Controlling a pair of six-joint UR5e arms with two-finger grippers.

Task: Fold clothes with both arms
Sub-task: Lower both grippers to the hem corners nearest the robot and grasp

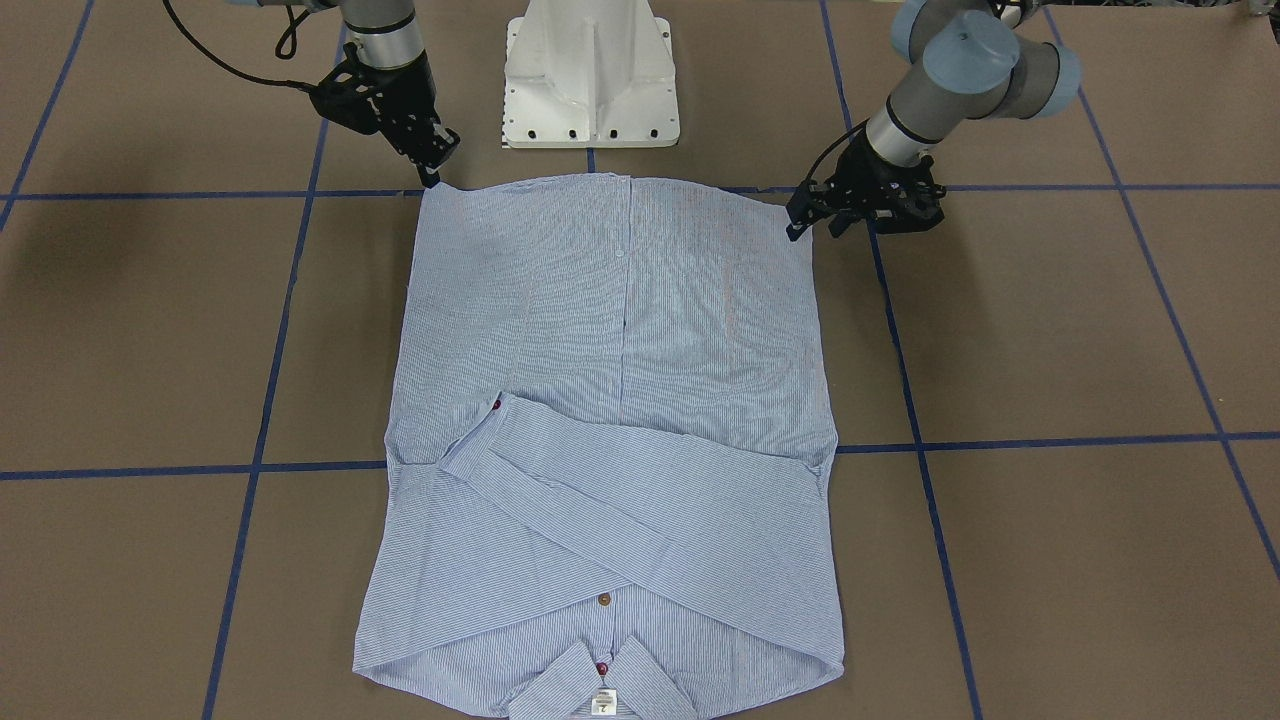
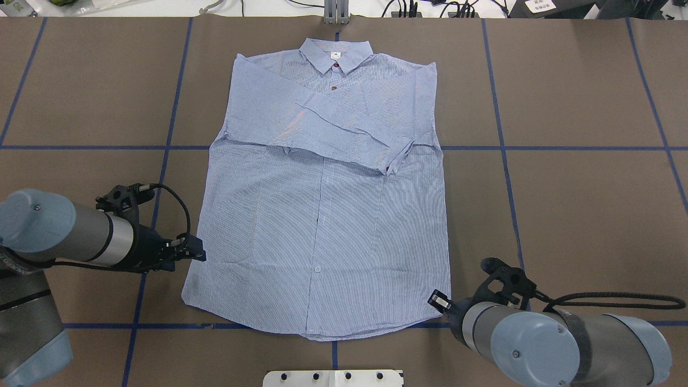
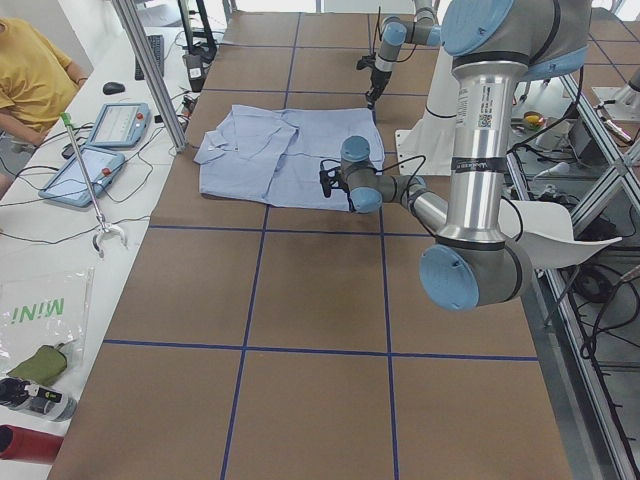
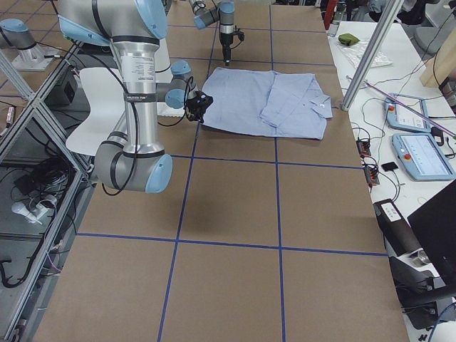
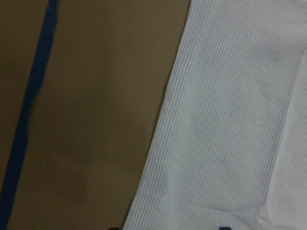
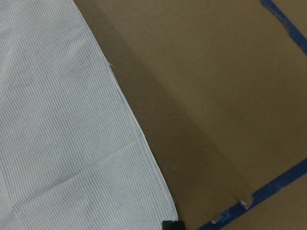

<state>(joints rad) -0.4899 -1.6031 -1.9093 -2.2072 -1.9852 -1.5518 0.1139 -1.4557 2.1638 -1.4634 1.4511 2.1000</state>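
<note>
The light blue striped shirt (image 1: 620, 400) lies flat and face up on the brown table, both sleeves crossed over the chest, collar (image 2: 336, 54) at the far side, hem toward the robot. My left gripper (image 2: 198, 252) is open, low beside the shirt's side edge near the hem; it also shows in the front view (image 1: 815, 225). The left wrist view shows that edge (image 5: 230, 120) with two fingertips apart at the bottom. My right gripper (image 1: 433, 172) is shut, its tip at the other hem corner (image 6: 163, 206); it also shows in the overhead view (image 2: 438, 300). I cannot tell whether it touches the cloth.
The white pedestal base (image 1: 592, 75) stands just behind the hem. Blue tape lines (image 2: 502, 150) grid the table. An operator in yellow (image 3: 35, 80), control tablets (image 3: 115, 125) and an aluminium post (image 3: 150, 70) are at the far side of the table.
</note>
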